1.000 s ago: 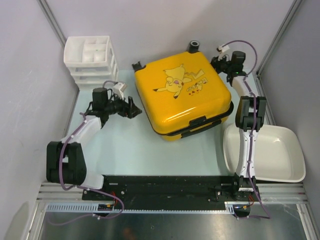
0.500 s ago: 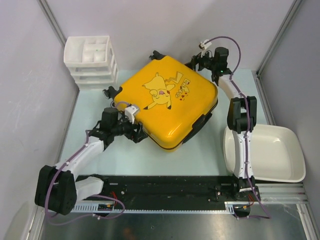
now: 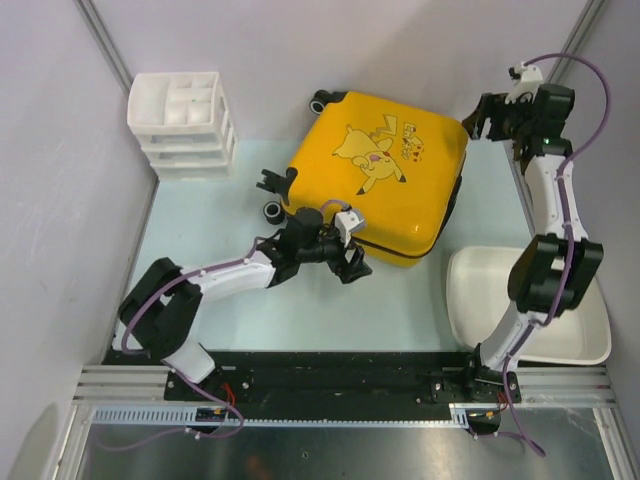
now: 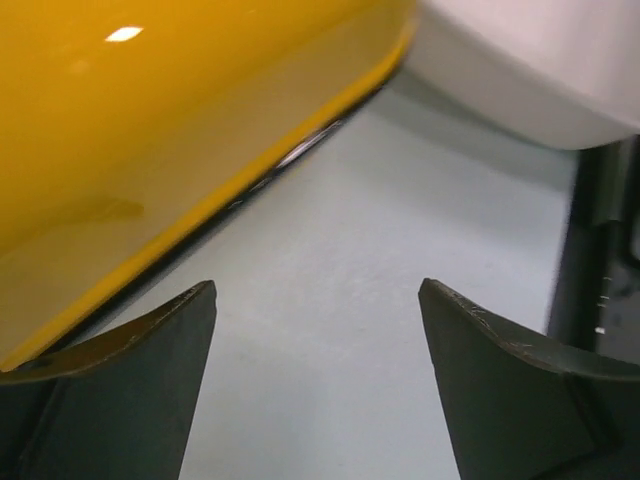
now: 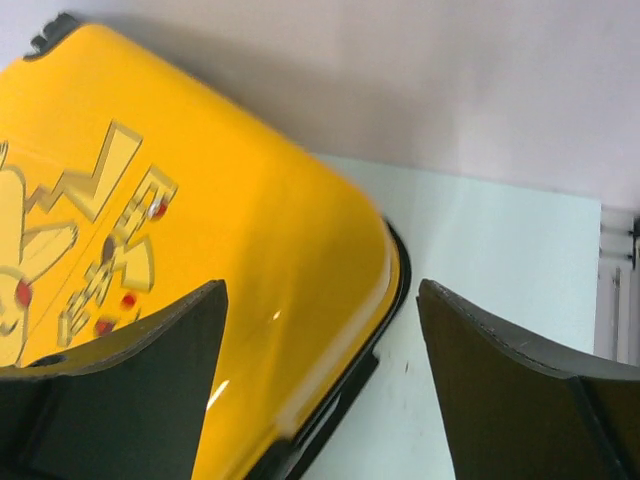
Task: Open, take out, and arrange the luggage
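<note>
One large yellow hard-shell suitcase (image 3: pixel 385 175) w/ Pikachu print lies closed, print up, askew, upper centre of top view on pale green table (image 3: pixel 400 310). Left gripper (image 3: pixel 350 263) spread wide, holding nothing, just beside its lower edge. Right gripper (image 3: pixel 480 115) also wide, empty, near upper-right corner, not touching. White plastic tub (image 3: pixel 580 310) lower right; white drawer unit (image 3: pixel 180 120) upper left.

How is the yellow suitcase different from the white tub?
The suitcase is yellow with a cartoon picture; the tub is plain white. The suitcase is shut and has black wheels; the tub is open on top, with no wheels. Both sit on the pale table.
</note>
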Robot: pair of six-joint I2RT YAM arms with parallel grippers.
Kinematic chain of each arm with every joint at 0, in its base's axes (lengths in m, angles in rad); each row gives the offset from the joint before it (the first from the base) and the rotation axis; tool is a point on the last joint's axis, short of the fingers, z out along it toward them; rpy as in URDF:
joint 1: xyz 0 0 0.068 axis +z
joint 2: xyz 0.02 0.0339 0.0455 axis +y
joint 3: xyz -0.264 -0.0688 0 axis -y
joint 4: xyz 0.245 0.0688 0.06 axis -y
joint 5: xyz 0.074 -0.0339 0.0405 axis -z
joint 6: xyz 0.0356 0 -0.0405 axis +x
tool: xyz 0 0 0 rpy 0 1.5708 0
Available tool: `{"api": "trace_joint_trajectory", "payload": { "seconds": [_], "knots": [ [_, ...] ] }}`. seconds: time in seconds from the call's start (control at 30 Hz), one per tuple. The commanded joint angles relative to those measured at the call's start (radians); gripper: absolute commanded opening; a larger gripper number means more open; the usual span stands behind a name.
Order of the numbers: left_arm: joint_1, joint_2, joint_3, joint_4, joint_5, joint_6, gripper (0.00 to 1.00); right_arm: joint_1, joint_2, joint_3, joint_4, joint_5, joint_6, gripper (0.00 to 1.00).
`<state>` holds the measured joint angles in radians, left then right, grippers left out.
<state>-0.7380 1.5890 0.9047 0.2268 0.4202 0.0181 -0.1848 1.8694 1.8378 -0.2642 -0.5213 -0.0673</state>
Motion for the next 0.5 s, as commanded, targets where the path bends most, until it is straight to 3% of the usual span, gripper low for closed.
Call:
{"api": "trace_joint_trajectory", "payload": {
  "seconds": [0.0, 0.07, 0.23, 0.27, 0.37, 0.47],
  "knots": [
    [0.015, -0.165, 0.011, 0.065, 0.181, 0.023, 0.88, 0.002, -0.147, -0.173, -0.115, 0.134, -0.025, 0.8],
    [0.086, -0.252, -0.018, 0.031, 0.248, -0.015, 0.89, -0.037, -0.167, -0.209, -0.118, 0.165, -0.003, 0.78],
    [0.3, -0.376, 0.086, -0.072, 0.215, -0.187, 0.91, -0.056, -0.141, -0.256, -0.182, 0.251, -0.002, 0.73],
    [0.374, -0.364, 0.12, -0.073, 0.198, -0.231, 0.91, -0.056, -0.133, -0.259, -0.185, 0.253, 0.003, 0.72],
    [0.46, -0.235, 0.27, -0.086, 0.057, -0.262, 0.9, -0.05, -0.102, -0.273, -0.191, 0.273, 0.034, 0.71],
    [0.488, -0.077, 0.4, -0.11, -0.079, -0.212, 0.88, -0.038, -0.073, -0.27, -0.214, 0.294, 0.043, 0.7]
  ]
}}
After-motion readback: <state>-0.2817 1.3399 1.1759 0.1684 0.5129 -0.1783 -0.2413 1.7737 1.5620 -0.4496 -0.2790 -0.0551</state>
